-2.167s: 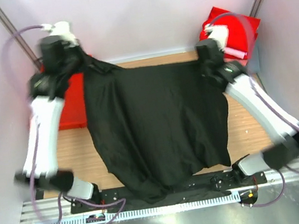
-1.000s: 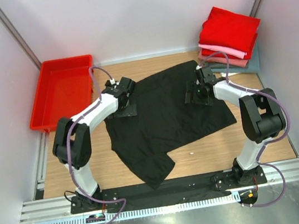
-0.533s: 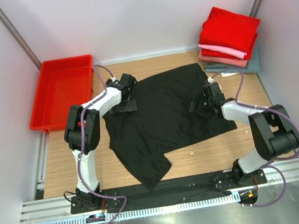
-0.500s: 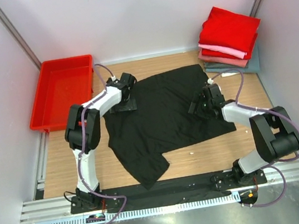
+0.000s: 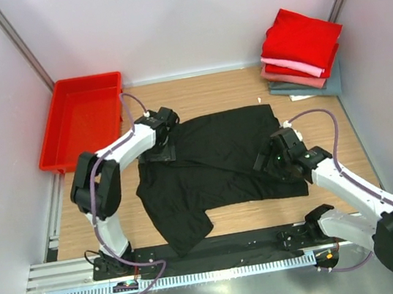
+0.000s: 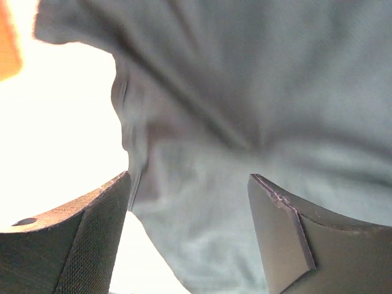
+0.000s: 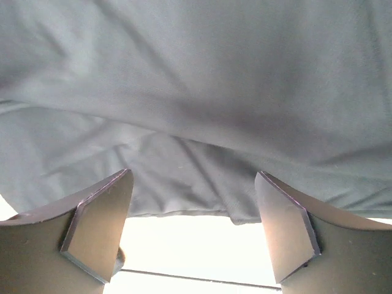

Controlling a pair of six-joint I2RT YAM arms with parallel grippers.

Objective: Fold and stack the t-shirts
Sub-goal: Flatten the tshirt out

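Black t-shirt (image 5: 214, 163) is laid rumpled on the wooden surface (image 5: 217, 85), judged mid-fold; folded t-shirts (image 5: 300, 50) are stacked at the far right corner. Left pincer (image 6: 190, 190) and right pincer (image 7: 193, 184) are held spread over its cloth, nothing pinched. Next, an edge must be gripped for folding.

**Black shirt lowered and drawn toward the bottom of the frame**

About two seconds ago the black t-shirt (image 5: 214, 166) hung raised between both arms, hiding most of the table (image 5: 325, 113) and part of the red tray (image 5: 81, 120). It now lies on the wood and the tray is uncovered. Over the last second its far edge has slid slightly down the frame, and a long crease has formed. The right gripper (image 5: 267, 164) has moved from the shirt's upper-right corner to its lower-right edge. The left gripper (image 5: 158, 147) has dropped a long way.
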